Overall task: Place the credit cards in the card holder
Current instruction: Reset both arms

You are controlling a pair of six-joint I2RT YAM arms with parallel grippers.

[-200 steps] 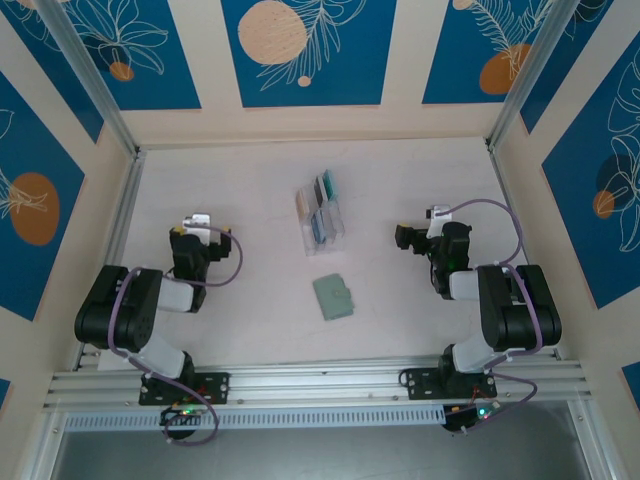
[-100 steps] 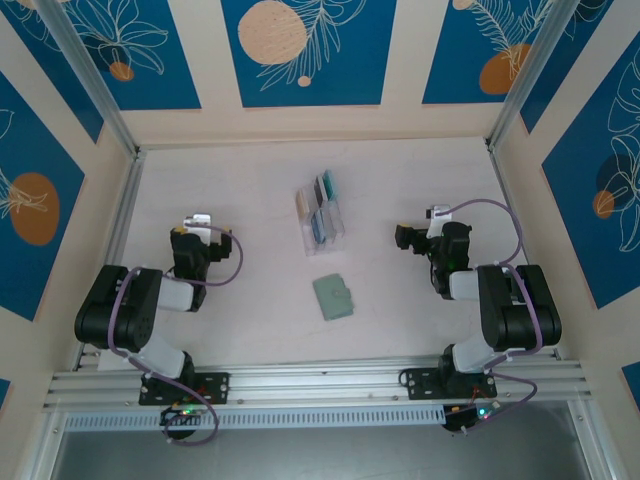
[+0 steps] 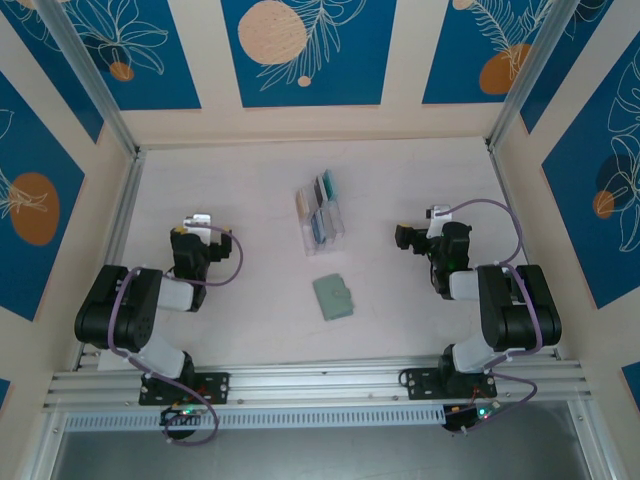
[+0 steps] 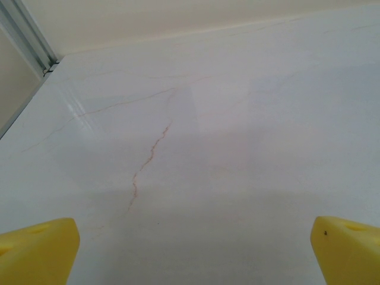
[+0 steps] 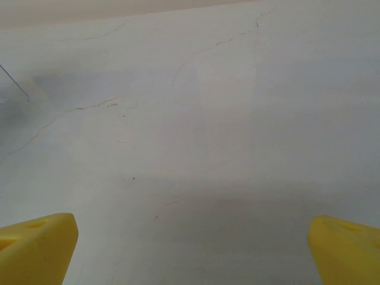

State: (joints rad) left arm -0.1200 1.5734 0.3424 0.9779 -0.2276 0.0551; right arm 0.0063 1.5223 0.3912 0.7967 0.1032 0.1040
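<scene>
The card holder point(image 3: 334, 297), a flat sage-green wallet, lies folded on the table centre. Behind it a clear plastic rack point(image 3: 320, 218) holds the credit cards point(image 3: 325, 186) on edge, teal, blue and cream. My left gripper point(image 3: 197, 222) rests at the table's left, well apart from the wallet. In the left wrist view its yellow fingertips point(image 4: 38, 249) stand far apart over bare table, so it is open. My right gripper point(image 3: 412, 238) sits at the right, pointing toward the back wall. Its yellow fingertips point(image 5: 35, 246) are also wide apart with nothing between them.
Both arms are folded back near their bases along the front rail point(image 3: 320, 385). Patterned walls point(image 3: 300, 60) close in the white table on three sides. An aluminium post point(image 4: 27, 35) stands at the far left corner.
</scene>
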